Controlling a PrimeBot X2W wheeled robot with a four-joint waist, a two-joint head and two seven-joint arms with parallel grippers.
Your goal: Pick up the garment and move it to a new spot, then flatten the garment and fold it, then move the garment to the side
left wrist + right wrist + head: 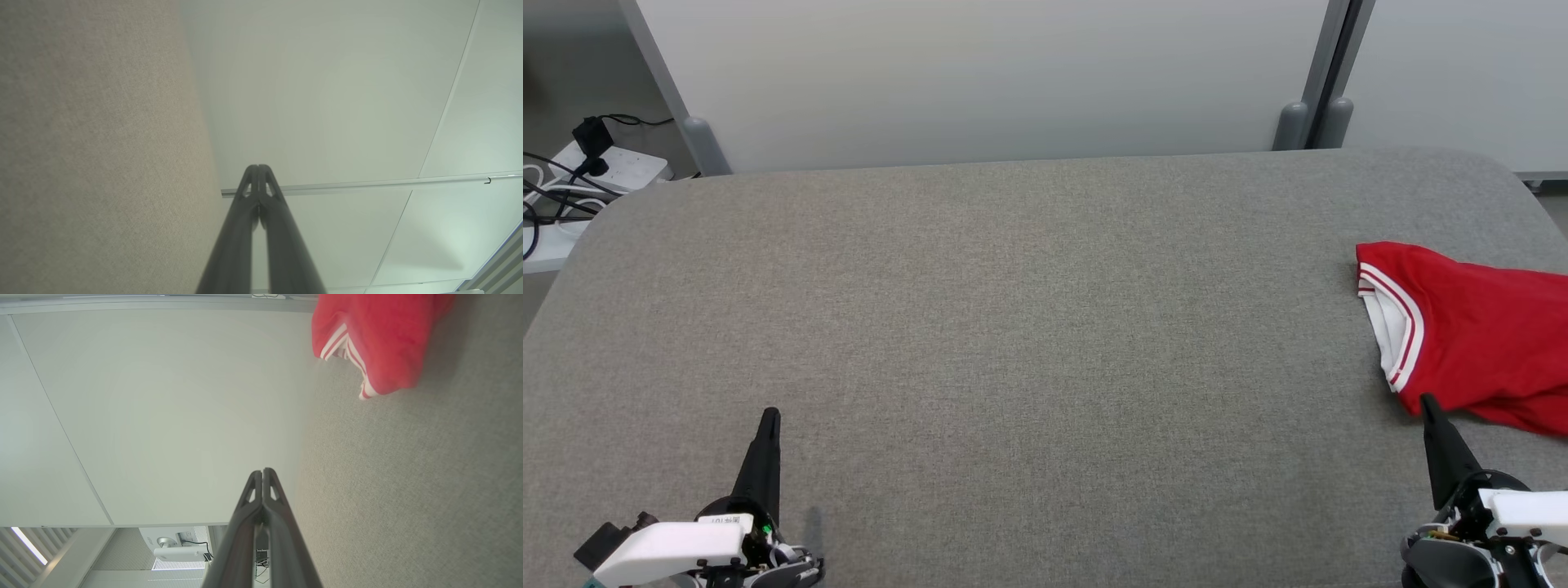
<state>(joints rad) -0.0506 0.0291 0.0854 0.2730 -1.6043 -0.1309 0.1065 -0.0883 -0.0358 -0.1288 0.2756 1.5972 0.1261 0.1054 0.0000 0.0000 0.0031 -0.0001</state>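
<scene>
You're looking at a red jersey-knit garment with white striped trim (1478, 335) lying at the right edge of the grey fabric-covered table (1029, 327), and part of it runs past the head view's border. The part you can see is bunched rather than spread flat, with the trimmed edge turned toward the table's middle.

That fits two readings. It could be a garment waiting at the table's side to be picked up, or one already folded and set aside there. I can't settle which, so look at the hidden part before you commit to anything.

The left gripper (769, 420) sits over the table's near-left edge with its fingers pressed together and nothing between them. The right gripper (1427, 402) is over the near-right edge, also closed and empty. Its tip is just beside the garment's near hem, and whether they touch I can't tell.

Nothing lies on the table between them. A white power strip with black cables (613, 167) sits off the table's far-left corner, and pale wall panels (1013, 73) stand behind its far edge.
</scene>
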